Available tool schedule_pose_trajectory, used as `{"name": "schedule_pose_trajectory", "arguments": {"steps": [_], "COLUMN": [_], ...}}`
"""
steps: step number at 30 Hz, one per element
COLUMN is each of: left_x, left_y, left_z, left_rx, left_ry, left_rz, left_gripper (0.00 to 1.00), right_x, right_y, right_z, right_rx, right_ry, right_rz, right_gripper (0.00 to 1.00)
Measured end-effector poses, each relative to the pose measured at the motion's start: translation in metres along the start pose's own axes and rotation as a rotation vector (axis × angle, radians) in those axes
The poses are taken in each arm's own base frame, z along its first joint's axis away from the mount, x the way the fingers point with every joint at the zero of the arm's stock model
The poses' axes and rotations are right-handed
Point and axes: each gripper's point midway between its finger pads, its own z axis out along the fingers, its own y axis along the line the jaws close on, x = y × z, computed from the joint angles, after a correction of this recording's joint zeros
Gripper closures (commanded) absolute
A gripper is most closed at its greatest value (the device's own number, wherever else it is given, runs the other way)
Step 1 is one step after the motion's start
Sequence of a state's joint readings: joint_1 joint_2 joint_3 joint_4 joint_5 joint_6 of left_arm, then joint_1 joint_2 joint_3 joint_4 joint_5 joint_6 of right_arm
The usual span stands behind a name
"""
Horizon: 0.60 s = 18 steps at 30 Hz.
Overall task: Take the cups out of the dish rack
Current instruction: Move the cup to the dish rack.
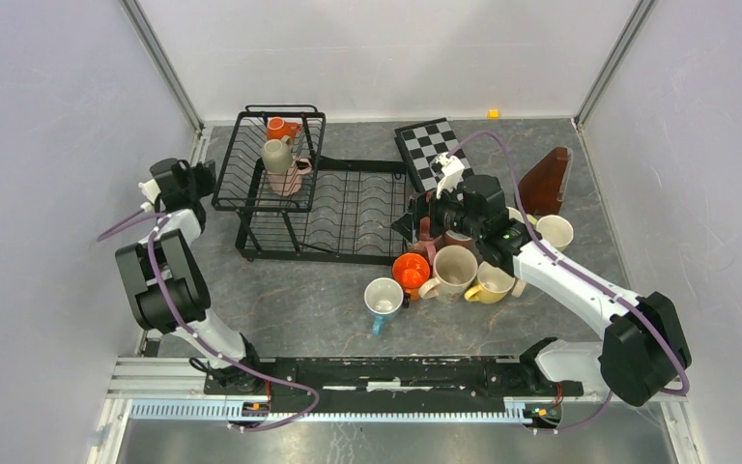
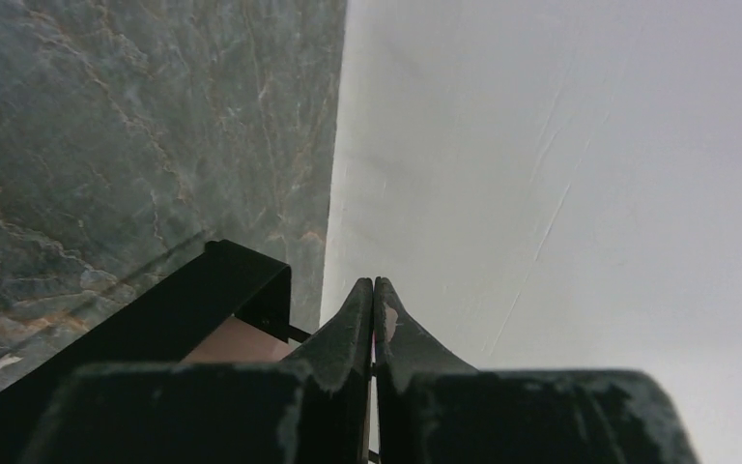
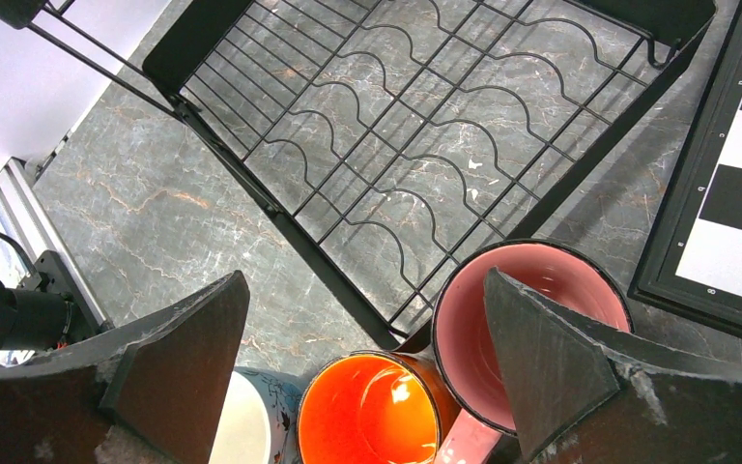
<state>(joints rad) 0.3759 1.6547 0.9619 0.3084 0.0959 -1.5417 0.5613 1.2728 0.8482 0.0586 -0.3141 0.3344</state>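
The black wire dish rack [image 1: 353,215] has a taller basket part [image 1: 251,159] at the left. That part holds an orange cup [image 1: 277,127], a beige cup [image 1: 276,155] and a pink cup [image 1: 288,180]. Several more cups stand on the table right of the rack, among them an orange one [image 1: 411,271], a cream one [image 1: 454,269], a yellow one [image 1: 491,283] and a light blue one [image 1: 384,296]. My right gripper [image 3: 366,275] hangs open above the orange cup [image 3: 377,411] and a pink-lined cup [image 3: 560,280], holding nothing. My left gripper [image 2: 374,282] is shut and empty beside the basket's left edge.
A black-and-white checkerboard [image 1: 432,150] lies behind the rack's right end, its corner [image 3: 734,193] near my right gripper. A brown wedge-shaped object [image 1: 546,182] stands at the right, with another cream cup [image 1: 554,232] in front of it. White walls close in on three sides.
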Motion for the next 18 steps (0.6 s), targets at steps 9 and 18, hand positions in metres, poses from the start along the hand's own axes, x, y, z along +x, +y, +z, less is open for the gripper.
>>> {"name": "schedule_pose_trajectory", "arguments": {"steps": [9, 18], "left_x": [0.008, 0.036], "left_y": [0.012, 0.042], "left_z": [0.003, 0.006], "left_rx": [-0.022, -0.057], "left_ry": [0.057, 0.118], "left_rz": [-0.004, 0.012], "left_gripper": [0.95, 0.95], "right_x": [0.000, 0.003], "right_y": [0.002, 0.002], "right_z": [0.000, 0.002], "right_rx": [-0.004, -0.008], "right_ry": [0.001, 0.004], "right_rz": [-0.001, -0.003], "right_gripper": [0.02, 0.02]}}
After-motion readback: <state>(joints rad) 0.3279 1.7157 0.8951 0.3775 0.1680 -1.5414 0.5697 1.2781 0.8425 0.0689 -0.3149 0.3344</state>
